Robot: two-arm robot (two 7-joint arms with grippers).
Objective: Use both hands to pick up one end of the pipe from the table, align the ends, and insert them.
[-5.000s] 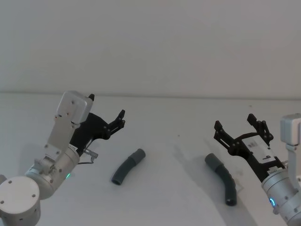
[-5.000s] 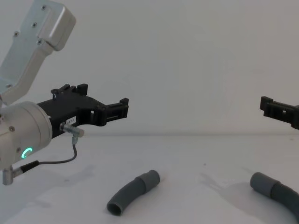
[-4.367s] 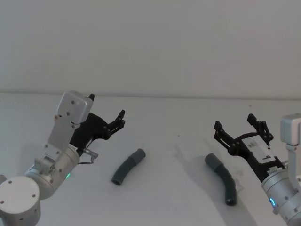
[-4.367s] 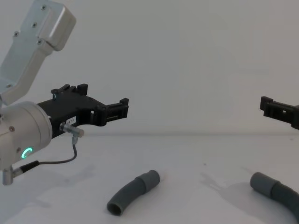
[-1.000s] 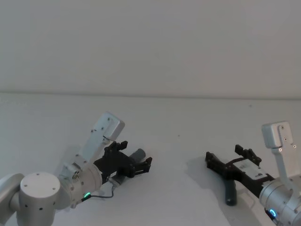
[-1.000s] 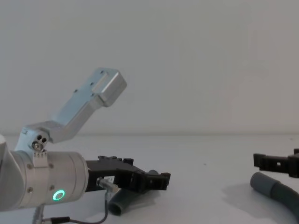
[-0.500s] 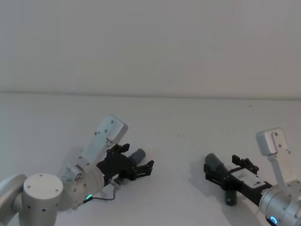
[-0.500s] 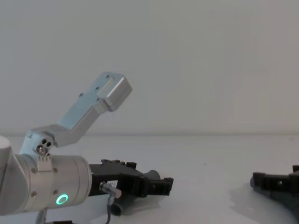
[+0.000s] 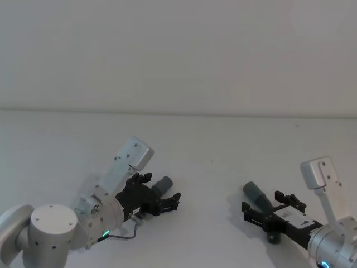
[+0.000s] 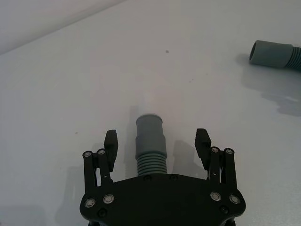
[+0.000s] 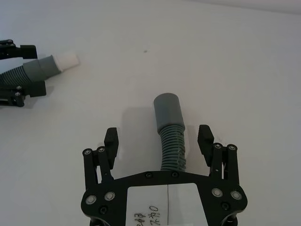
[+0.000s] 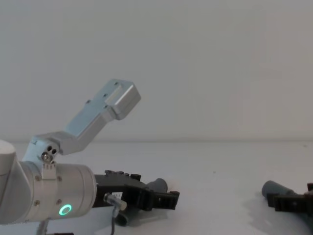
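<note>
Two curved dark-grey pipe pieces lie on the white table (image 9: pixel 212 145). The left piece (image 9: pixel 164 183) lies between the fingers of my open left gripper (image 9: pixel 160 190), low at the table. In the left wrist view its collar (image 10: pixel 150 127) pokes out past the left gripper (image 10: pixel 157 140), whose jaws stand wide on either side. The right piece (image 9: pixel 255 193) lies the same way inside my open right gripper (image 9: pixel 262 204). In the right wrist view its ribbed body and smooth end (image 11: pixel 168 113) run between the fingertips of the right gripper (image 11: pixel 158 135). The left piece there shows a white tip (image 11: pixel 66 60).
The pieces lie well apart, with bare table between them. The chest view shows the left gripper (image 12: pixel 161 198) and the left piece's collar (image 12: pixel 157 185) low at the left. The right piece (image 12: pixel 271 188) is at the right edge. A plain wall closes the back.
Both arms have come down from above the table. Each open gripper now straddles its own pipe piece, having sunk a little lower over it in the last second.
</note>
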